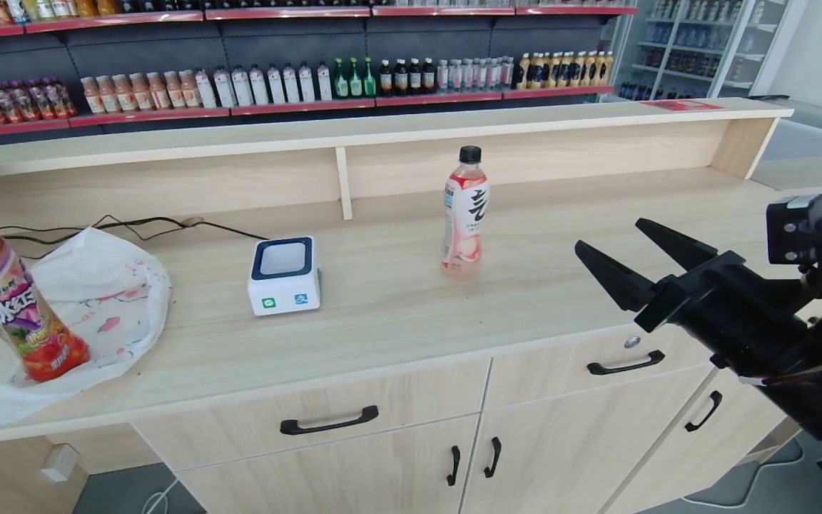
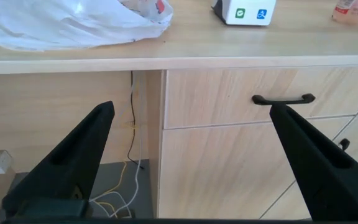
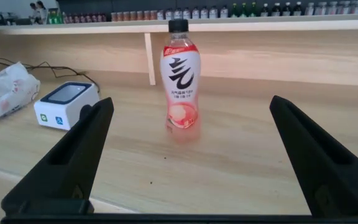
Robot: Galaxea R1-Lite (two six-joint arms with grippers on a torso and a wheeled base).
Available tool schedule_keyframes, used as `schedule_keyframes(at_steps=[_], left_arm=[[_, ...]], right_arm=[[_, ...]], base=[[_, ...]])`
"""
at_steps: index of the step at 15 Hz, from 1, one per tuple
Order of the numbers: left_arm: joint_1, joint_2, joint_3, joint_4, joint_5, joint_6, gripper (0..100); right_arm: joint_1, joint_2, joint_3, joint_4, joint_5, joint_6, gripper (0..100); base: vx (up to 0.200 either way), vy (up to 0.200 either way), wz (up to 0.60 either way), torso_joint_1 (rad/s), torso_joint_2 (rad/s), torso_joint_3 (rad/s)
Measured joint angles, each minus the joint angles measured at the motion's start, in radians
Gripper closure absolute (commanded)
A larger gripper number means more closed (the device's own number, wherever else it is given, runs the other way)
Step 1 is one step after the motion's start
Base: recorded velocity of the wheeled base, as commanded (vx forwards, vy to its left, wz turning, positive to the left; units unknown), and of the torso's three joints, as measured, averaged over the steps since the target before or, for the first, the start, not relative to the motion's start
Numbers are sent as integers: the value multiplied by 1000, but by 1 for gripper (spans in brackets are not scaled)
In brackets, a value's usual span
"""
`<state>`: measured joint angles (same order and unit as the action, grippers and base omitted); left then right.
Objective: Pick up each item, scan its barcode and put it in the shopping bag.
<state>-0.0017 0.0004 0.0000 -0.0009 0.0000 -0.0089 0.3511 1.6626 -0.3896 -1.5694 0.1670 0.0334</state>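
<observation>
A pink drink bottle (image 1: 463,214) with a black cap stands upright on the wooden counter (image 1: 397,314). My right gripper (image 1: 609,235) is open, level with the bottle and to its right, with a gap between them. In the right wrist view the bottle (image 3: 180,81) stands ahead, between the spread fingers (image 3: 73,162). The white scanner (image 1: 284,275) sits left of the bottle. A white shopping bag (image 1: 104,293) lies crumpled at the counter's left end, with an orange-red drink bottle (image 1: 18,307) standing on it. My left gripper (image 2: 191,109) is open, below counter height, facing a drawer.
A black cable (image 1: 133,225) runs along the counter behind the bag. A raised back ledge (image 1: 354,132) borders the counter's far side. Drawers and doors with black handles (image 1: 329,422) lie below. Shelves of bottles (image 1: 297,82) stand far behind.
</observation>
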Motion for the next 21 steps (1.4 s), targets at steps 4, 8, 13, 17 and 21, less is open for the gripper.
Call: schedule_keyframes(at_steps=[4, 8, 13, 17, 21], left_arm=[[0, 0, 0, 1, 0, 0, 0], [0, 0, 0, 0, 0, 0, 0], [1, 0, 0, 0, 0, 0, 0], [1, 0, 0, 0, 0, 1, 0], [0, 0, 0, 0, 0, 0, 0]], right_arm=[[4, 14, 0, 0, 0, 0, 0], [5, 18, 1, 0, 0, 0, 0], [4, 27, 1, 0, 0, 0, 0], [3, 31, 3, 2, -1, 0, 0], [3, 33, 1, 0, 0, -4, 0]], base=[[0, -200, 0, 2, 1, 4], [200, -200, 0, -2, 1, 1], [200, 0, 0, 12, 6, 5], [0, 0, 0, 0, 0, 0], [0, 0, 150, 1, 3, 1]])
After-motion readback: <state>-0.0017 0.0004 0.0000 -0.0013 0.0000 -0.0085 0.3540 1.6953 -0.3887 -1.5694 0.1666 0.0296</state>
